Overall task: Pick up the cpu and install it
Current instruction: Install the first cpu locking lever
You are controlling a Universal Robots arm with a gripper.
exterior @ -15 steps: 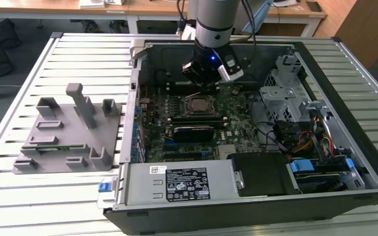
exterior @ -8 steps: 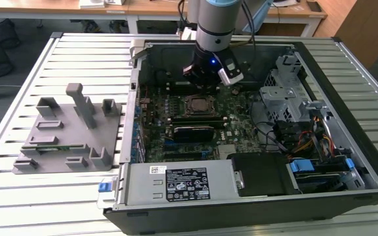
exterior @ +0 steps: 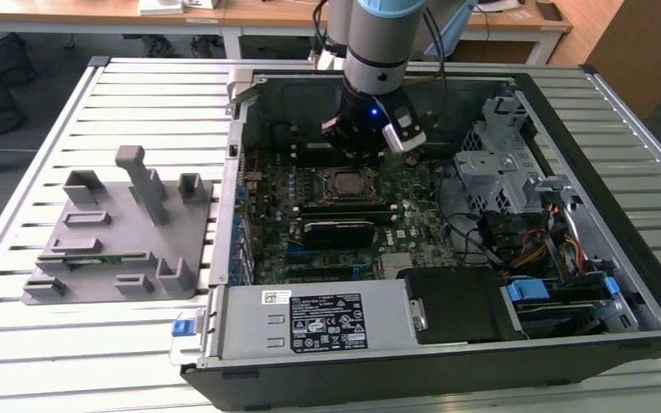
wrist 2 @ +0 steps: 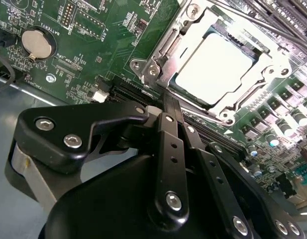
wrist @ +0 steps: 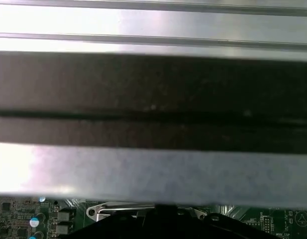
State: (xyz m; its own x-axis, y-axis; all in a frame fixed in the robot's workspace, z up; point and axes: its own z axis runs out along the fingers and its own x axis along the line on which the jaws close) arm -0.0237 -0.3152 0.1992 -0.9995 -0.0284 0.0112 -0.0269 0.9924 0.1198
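Observation:
The cpu point(wrist 2: 215, 67), a flat square chip with a pale shiny top, lies inside the metal socket frame point(wrist 2: 158, 55) on the green motherboard point(wrist 2: 108, 35). In the exterior view the socket point(exterior: 346, 182) sits mid-board inside the open computer case. My gripper point(wrist 2: 169, 102) hovers just beside the socket, a little above the board, its black fingers point(wrist 2: 171, 144) drawn together with nothing between them. From outside, the gripper point(exterior: 361, 151) hangs just behind the socket, toward the case's rear wall. It is not touching the cpu.
The case point(exterior: 606, 258) lies open on a slatted metal table point(exterior: 135, 95). A grey plastic fixture block point(exterior: 124, 232) stands at the exterior view's left. A drive cage and cables point(exterior: 526, 198) crowd the right side. The case wall point(wrist: 153, 99) runs close to the wrist.

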